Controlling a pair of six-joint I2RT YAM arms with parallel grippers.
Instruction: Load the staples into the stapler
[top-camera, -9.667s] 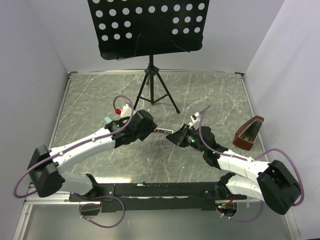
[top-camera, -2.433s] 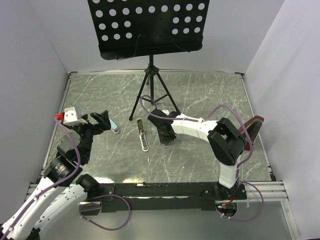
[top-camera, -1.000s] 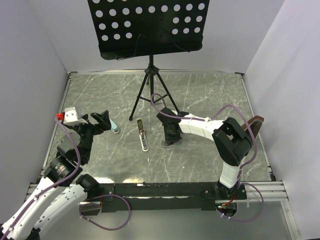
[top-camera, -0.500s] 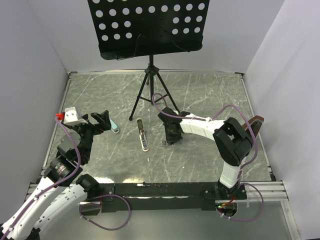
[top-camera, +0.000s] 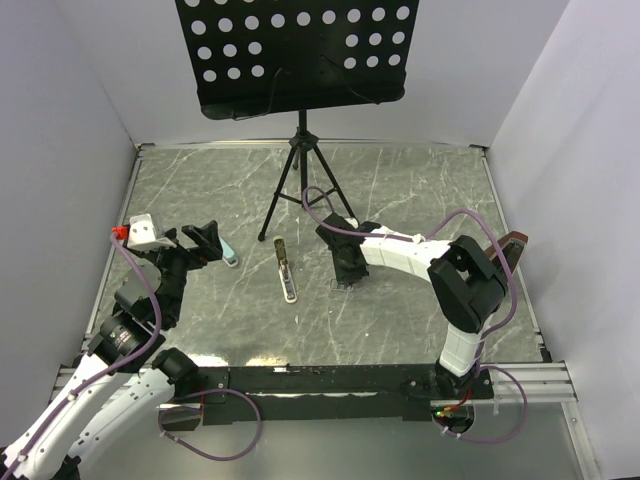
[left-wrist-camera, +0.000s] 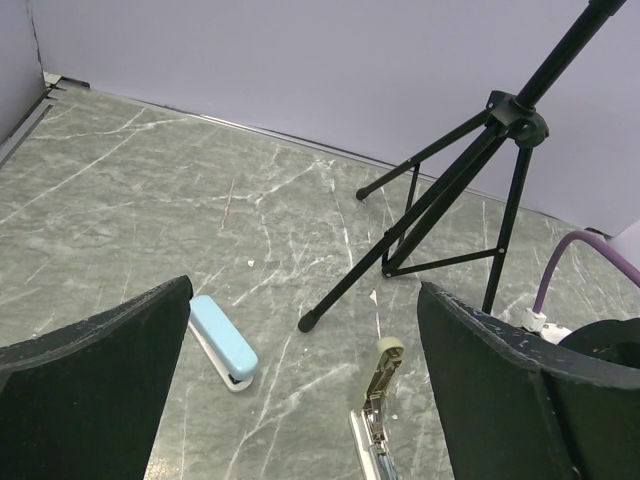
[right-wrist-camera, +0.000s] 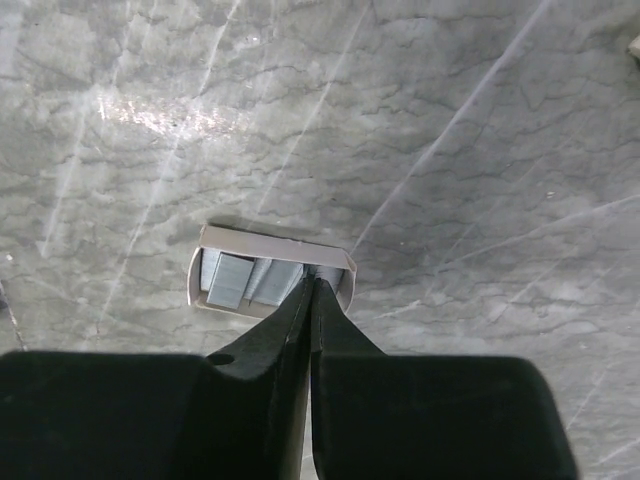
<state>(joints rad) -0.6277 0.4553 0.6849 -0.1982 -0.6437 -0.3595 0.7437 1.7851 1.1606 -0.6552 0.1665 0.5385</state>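
The small tan cardboard box (right-wrist-camera: 275, 238) could slide or tip on the smooth grey marble table (right-wrist-camera: 450, 150) if the right gripper (right-wrist-camera: 313, 285) pulls up. The box is light and nothing holds it down. The silvery-grey staple strips (right-wrist-camera: 228, 278) lie packed side by side in it, so the tips could catch two strips, or none. A strip held only by its end could also snap or drop on the way to the long open stapler with a tan tip and silver rail (top-camera: 286, 270). That stapler lies just left of the box in the middle of the top view.

The right gripper's two black fingers are pressed together, with only a thin line between them. Their tips poke into the right part of the box, low in the middle of the right wrist view. I cannot tell if a strip is pinched between them. The left gripper (left-wrist-camera: 305, 295) is wide open and holds nothing. It hangs at the left side of the top view, near a small light blue stapler (left-wrist-camera: 222, 340).
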